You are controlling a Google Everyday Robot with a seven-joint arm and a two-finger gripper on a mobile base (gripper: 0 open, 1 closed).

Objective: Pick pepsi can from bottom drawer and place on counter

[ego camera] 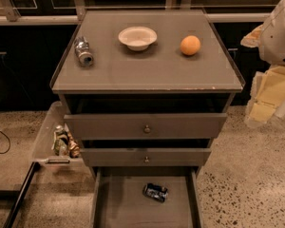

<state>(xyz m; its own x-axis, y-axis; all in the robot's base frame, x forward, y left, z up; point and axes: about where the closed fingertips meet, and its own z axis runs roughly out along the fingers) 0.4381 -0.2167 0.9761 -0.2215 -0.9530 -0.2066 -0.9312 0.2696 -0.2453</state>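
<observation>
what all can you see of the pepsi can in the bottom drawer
The pepsi can is small and dark blue, with light markings and a silvery end; it looks like metal. It lies on its side, angled across the drawer floor, a little right of the middle, apart from the walls and touching only the floor. The gripper hangs at the right edge, beside the counter, well away from it.
</observation>
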